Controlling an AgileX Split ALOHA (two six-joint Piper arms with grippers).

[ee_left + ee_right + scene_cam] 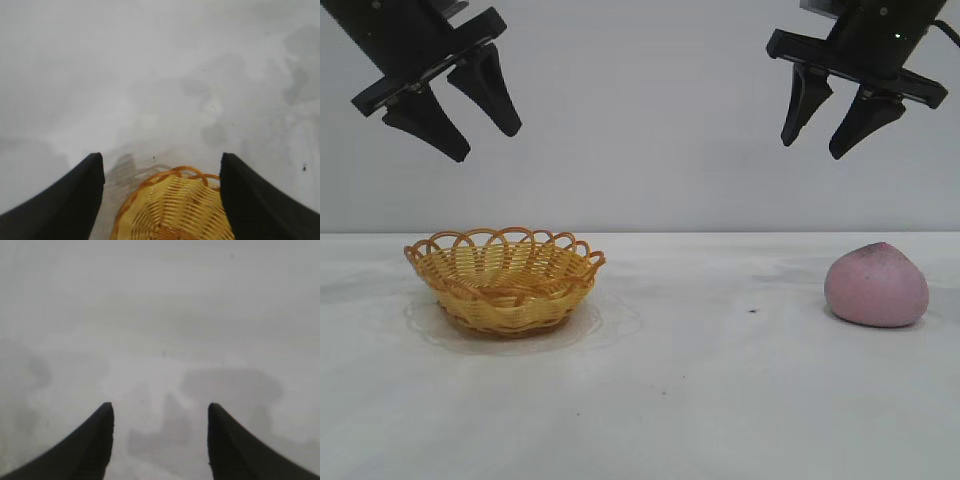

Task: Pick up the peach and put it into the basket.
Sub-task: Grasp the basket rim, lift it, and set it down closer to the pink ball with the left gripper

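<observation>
Dusty pink, matte, rounded peach point(877, 285) sits on the white desk point(720, 400) at lower right of the exterior frame, its greyish top with the small pointed tip turned upward. It rests free, touching nothing but the desk.

Shallow oval basket of yellow-orange woven wicker with looped scalloped rim point(504, 280) stands at lower left of the same frame, well apart from the peach. Nothing shows inside it. The left wrist view catches its rim at the bottom centre of that frame point(175, 210).

Left gripper point(485, 125) hangs high at upper left, above the basket, its dark fingers spread apart and holding nothing. Right gripper point(820, 140) hangs high at upper right, above and slightly left of the peach, its fingers likewise apart and bare. The right wrist view shows only desk between its fingers point(95, 445); the peach is not in that frame.

Handling, as a judgement: peach looks light and fairly firm, the matte skin giving reasonable friction. Roundness is the hazard; a pinch placed too high or too low may squeeze it out or set it rolling. Best hold is probably across the widest girth, fingers on opposite flanks, below the tip. Pick not yet begun; right gripper is the nearer one.
</observation>
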